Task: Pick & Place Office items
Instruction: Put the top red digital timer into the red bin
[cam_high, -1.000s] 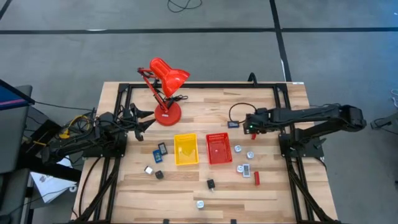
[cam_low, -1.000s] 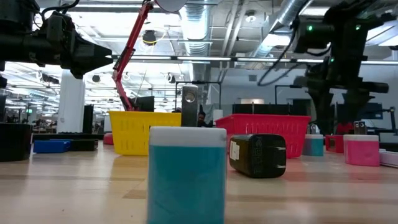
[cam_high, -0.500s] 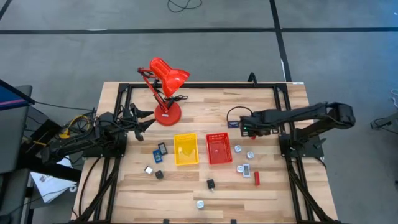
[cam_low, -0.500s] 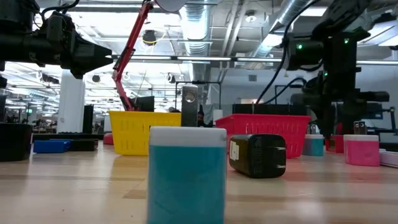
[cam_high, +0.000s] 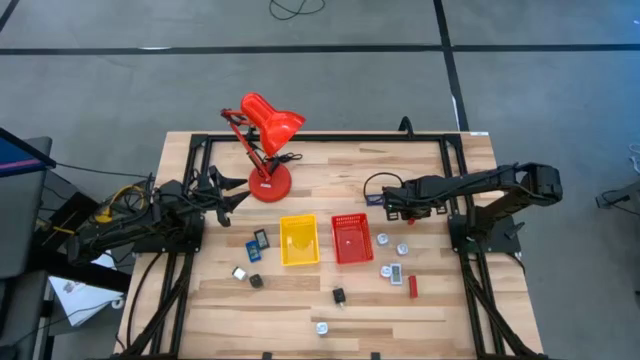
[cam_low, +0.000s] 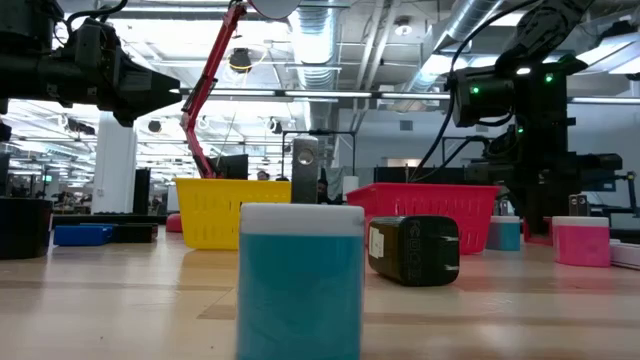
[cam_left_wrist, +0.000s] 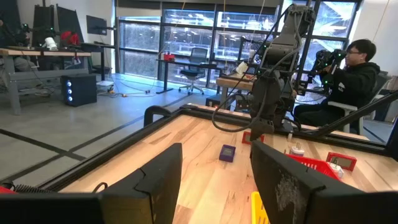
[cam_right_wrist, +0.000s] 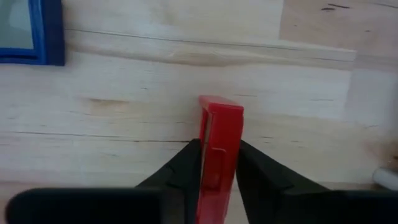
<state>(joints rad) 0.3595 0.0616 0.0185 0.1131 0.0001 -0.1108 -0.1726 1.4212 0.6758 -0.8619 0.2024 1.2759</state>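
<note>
Since a second ago the right gripper (cam_right_wrist: 219, 163) has closed from wide onto a flat red plastic rectangle (cam_right_wrist: 219, 146) on the wooden table (cam_right_wrist: 155, 74); the left gripper (cam_left_wrist: 214, 177) stays parted, empty.

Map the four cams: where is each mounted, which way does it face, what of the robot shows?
High: overhead, straight down; both arms, red tray.
Low: table height, level across; right arm beside the red tray.
Left wrist: on the left arm, across the table; own fingers apart.
Right wrist: facing the tabletop; right end effector shut on a red piece.
Shared: left wrist and high both show the right arm by the blue piece.
</note>
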